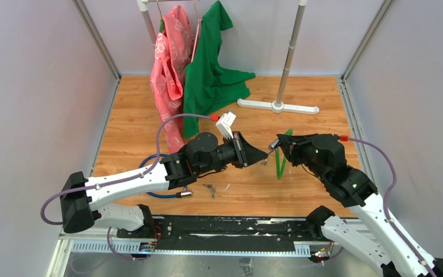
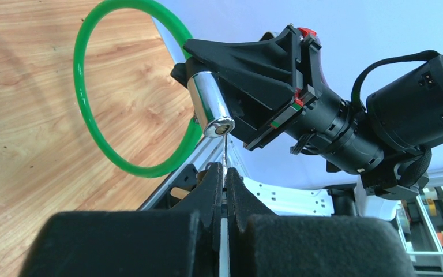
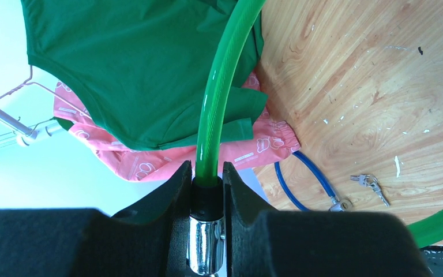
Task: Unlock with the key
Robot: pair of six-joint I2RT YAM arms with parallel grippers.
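Your left claw [image 2: 224, 172] is shut tight on the key [image 2: 224, 151]. The thin metal key sticks up from between the two black fingers. Its tip is right at the keyhole of the lock [image 2: 210, 107]. You cannot tell how far in it goes.

Your right claw [image 3: 207, 176] holds the lock. Its fingers sit close together, one on each side of the shiny silver barrel and the black collar above it. In the left wrist view, the keyhole end of the barrel points down at the left claw.

The green loop [image 3: 220, 81] comes out of the black collar and bends round in a big ring. From above, part of the ring hangs down below the right claw. You cannot tell if it touches the table [image 1: 323, 109].

From above, the two claws meet nose to nose over the middle of the wood table. Both are up off it.

A blue lock [image 3: 303, 173] lies on the table, partly under the left arm. A small bunch of keys [image 3: 370, 183] lies just beside its silver end.

At the back, a green shirt [image 1: 210, 69] and a pink cloth [image 1: 170, 57] hang on a rack [image 1: 288, 57]. The shirt's bottom edge rests on the wood.
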